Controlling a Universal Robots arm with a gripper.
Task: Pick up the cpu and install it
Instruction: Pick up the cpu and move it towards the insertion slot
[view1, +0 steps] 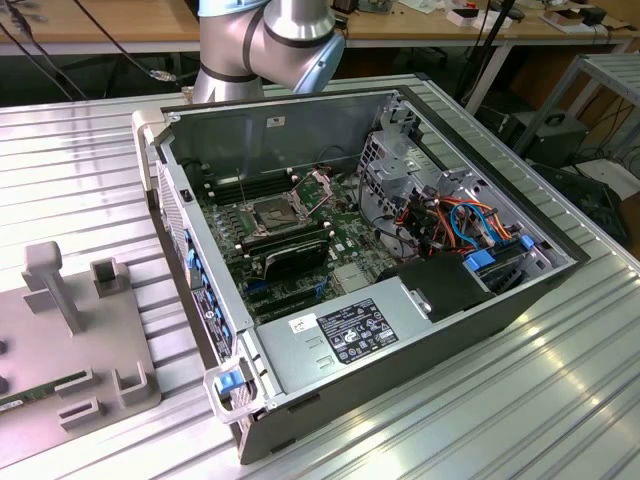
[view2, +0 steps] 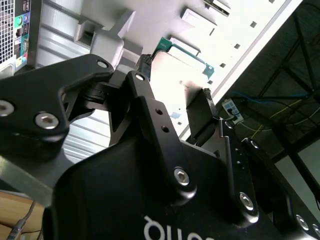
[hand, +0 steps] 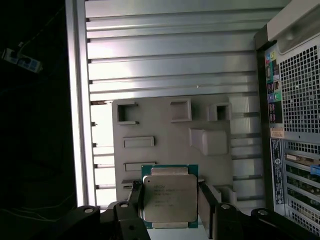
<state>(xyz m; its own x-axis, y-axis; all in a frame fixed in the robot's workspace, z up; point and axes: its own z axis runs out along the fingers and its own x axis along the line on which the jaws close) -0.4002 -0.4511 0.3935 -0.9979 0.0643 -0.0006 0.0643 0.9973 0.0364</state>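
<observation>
the cpu (hand: 170, 197) is gripped flat by two opposite edges in the gripper (hand: 171, 202), held above the grey tray (hand: 160, 112); the socket (view1: 275, 212) lies well apart, inside the computer case (view1: 300, 125) beside the tray.

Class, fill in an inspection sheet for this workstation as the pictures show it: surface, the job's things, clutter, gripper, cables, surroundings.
Surface: ribbed metal table, carrying an open computer case and a grey fixture plate.
Job's things: cpu between the gripper's fingers, with the fixture plate behind it in the first wrist view; socket on the board inside the case.
Clutter: a green memory stick in the fixture plate, and odds and ends on the benches behind.
Gripper: gripper shut on the cpu, in both wrist views.
Cables: orange and blue cables inside the case.
Surroundings: wooden benches behind the table; the arm rises behind the case.
</observation>
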